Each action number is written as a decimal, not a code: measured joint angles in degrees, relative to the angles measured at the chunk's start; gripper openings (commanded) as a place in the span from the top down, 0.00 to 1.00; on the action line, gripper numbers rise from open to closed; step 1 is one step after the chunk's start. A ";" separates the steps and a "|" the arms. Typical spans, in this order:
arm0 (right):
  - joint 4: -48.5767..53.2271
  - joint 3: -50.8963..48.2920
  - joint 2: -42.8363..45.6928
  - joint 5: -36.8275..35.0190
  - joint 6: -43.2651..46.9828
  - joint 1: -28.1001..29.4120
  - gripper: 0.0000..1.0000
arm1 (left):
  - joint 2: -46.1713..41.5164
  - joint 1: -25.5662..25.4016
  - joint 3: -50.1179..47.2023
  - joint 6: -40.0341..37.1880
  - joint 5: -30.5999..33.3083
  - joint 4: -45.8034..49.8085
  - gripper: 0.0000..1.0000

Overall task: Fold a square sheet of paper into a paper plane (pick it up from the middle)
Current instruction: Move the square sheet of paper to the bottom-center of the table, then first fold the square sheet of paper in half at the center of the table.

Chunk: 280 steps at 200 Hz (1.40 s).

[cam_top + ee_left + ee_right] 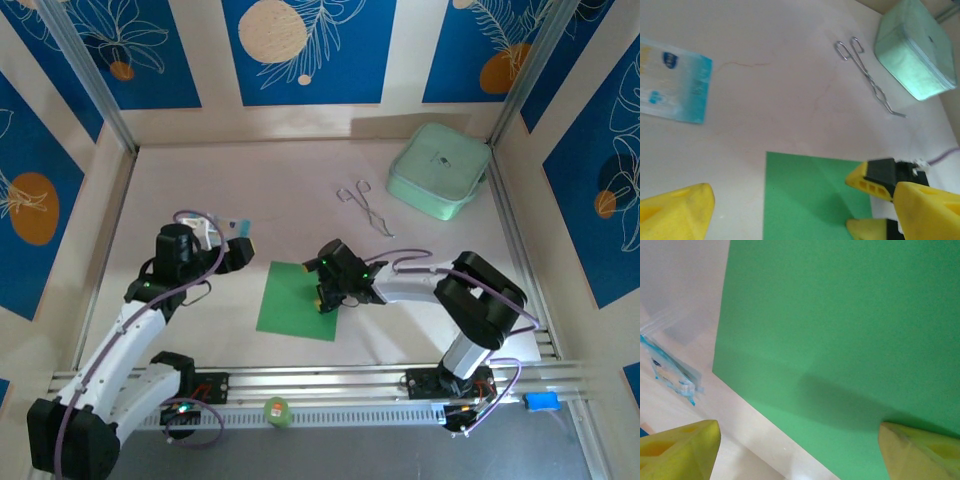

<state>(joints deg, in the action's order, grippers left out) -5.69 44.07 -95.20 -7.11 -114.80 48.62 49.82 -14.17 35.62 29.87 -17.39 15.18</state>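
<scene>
Right fingers (pixel 920 450) over flat bright-green paper (pixel 840 315)

The left arm (pixel 130 322) and right arm (pixel 412 288) angle toward each other, jaws spread wide.

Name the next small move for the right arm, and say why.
Probably lower the right end effector onto the green paper and pinch near its middle: the sheet lies flat and unfolded, and the open jaws sit over its right edge.
</scene>
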 measured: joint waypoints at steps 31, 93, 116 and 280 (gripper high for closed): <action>-2.05 0.66 -0.81 1.79 7.23 -2.78 0.12 | 2.45 -1.07 0.02 1.55 -3.26 0.44 0.22; 9.84 0.04 12.39 -1.64 25.22 -5.88 0.06 | 10.93 -14.27 2.93 4.24 0.46 5.49 0.31; 12.76 -3.58 20.06 -2.16 30.29 -9.14 0.05 | 16.11 -19.71 5.68 5.27 3.67 8.37 0.29; 24.55 -18.23 47.50 13.68 53.20 -26.91 0.02 | 54.03 -34.71 35.04 13.81 19.19 24.17 0.19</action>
<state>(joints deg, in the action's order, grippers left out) 18.85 25.85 -47.70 6.57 -61.60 21.71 103.85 -48.88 70.65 43.68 1.80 39.35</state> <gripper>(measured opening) 0.982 0.801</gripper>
